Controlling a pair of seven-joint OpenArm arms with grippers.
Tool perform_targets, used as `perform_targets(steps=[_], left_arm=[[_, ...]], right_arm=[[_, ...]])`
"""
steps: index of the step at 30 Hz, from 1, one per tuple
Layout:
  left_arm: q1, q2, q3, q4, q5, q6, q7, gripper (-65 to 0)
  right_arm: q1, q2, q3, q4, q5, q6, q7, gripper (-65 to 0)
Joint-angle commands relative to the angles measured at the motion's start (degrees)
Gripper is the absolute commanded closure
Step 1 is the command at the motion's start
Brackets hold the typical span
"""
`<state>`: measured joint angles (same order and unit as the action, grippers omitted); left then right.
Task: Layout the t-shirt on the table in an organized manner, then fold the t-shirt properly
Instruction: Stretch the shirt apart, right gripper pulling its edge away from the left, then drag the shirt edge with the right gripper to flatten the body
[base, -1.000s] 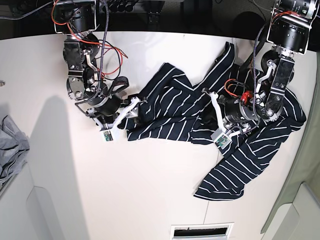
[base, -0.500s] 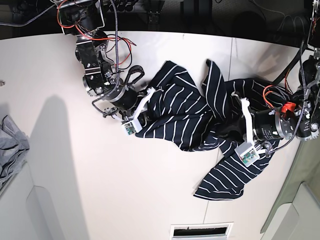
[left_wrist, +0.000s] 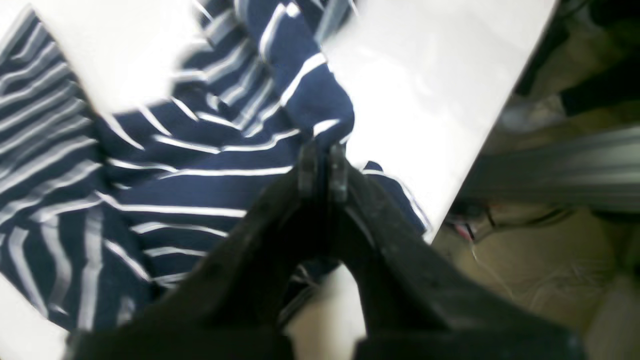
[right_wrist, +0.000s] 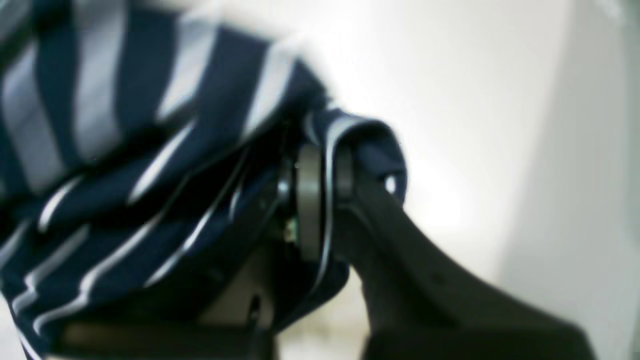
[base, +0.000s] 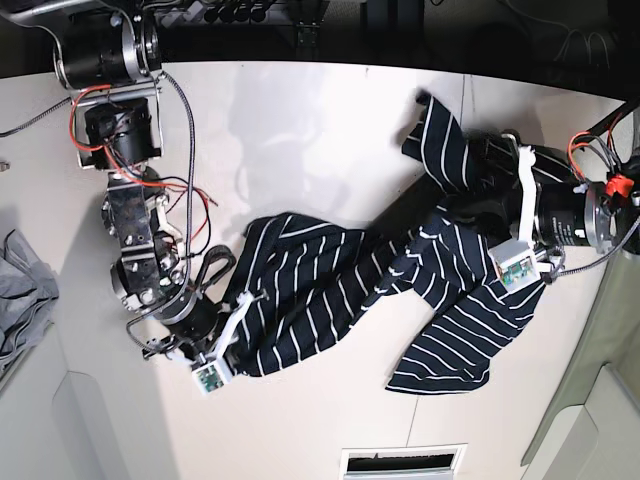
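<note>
Right hand (right_wrist: 320, 200) is pinched tight on a rolled edge of the t-shirt (base: 330, 285), a white stripe running straight down between its two dark pads; in the base view this hand (base: 240, 330) sits low on the left side of the worktop (base: 300, 120). Left hand (left_wrist: 322, 170) is likewise closed, its jaws nearly touching, with a fold of the same shirt caught at the tips, and it (base: 500, 240) stands on the right of the base view close to the worktop's right edge.

Between the two hands the shirt is drawn out in a long, loose diagonal band (not flat, with many folds and a bunched middle). One part reaches toward the far right; a wider flap lies toward the near right, close to the near edge. Its cloth is soft and dark navy with thin, widely spaced white stripes.

Bare white worktop lies open across the far middle and along the near left. A crumpled light grey cloth (base: 25, 290) lies at the far left edge, well apart from the shirt.
</note>
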<state>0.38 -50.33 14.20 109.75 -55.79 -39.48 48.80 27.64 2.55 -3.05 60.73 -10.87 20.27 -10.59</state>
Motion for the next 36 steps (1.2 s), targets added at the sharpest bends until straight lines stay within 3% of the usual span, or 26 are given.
perform_targets(steps=[1,4,6,11,16,19,26,27,29,31,33,36], left_arm=[[0.55,-0.94,-0.61,1.03,-1.01,-0.52,-0.92,0.0],[4.83,-0.90,-0.59,1.11,-0.96,-0.52,-0.96,0.0],[7.23,-0.94,-0.59,1.07,-0.02,-0.52,-0.94,0.0],[10.62,-0.94,-0.59,0.81,3.39,-0.52,-0.96,-0.5],[10.62,-0.94,-0.59,0.00,3.37,-0.52,-0.94,-14.2],[10.58,-0.96,-0.61,0.00,3.48,-0.52,-0.94,-17.0],[9.94,-0.94,-0.61,0.02,4.39,-0.52,-2.36,-17.1],[9.94,-0.94,-0.61,0.02,4.39,-0.52,-3.30,-18.7],[9.92,-0.92,-0.63,0.02,4.70,-0.52,-4.66,-28.3],[9.94,-0.90,-0.63,0.00,5.66,-0.52,-5.40,-35.3],[9.94,-0.96,-0.63,0.00,6.78,-0.52,-5.27,-35.4],[9.97,-0.94,-0.63,0.00,7.19,-0.52,-5.27,-35.4]], right_arm=[[2.84,0.28,1.36,0.90,0.39,-1.49,1.60,-2.1],[4.44,0.28,4.07,0.92,2.91,-1.95,0.09,-25.8],[4.52,0.28,5.35,0.96,7.34,-2.10,-3.52,-35.2],[2.67,0.28,8.37,1.01,12.20,-2.54,-6.01,-36.0],[1.01,0.26,12.11,1.46,15.08,-2.49,-7.08,-36.0],[0.22,0.26,14.60,1.49,19.10,-1.73,-10.29,-36.0],[-3.56,-2.40,17.18,1.51,28.55,6.45,-14.97,-36.0],[-4.50,-3.52,17.18,1.51,29.18,7.87,-15.02,-36.0],[-6.43,-6.12,17.18,1.51,29.24,10.23,-14.93,-36.0],[-8.24,-8.76,17.18,1.51,27.50,10.03,-14.08,-36.0],[-9.94,-11.15,17.18,1.46,24.94,9.11,-10.49,-36.0],[-11.63,-11.15,15.15,1.18,24.11,5.75,-5.68,-36.0]])
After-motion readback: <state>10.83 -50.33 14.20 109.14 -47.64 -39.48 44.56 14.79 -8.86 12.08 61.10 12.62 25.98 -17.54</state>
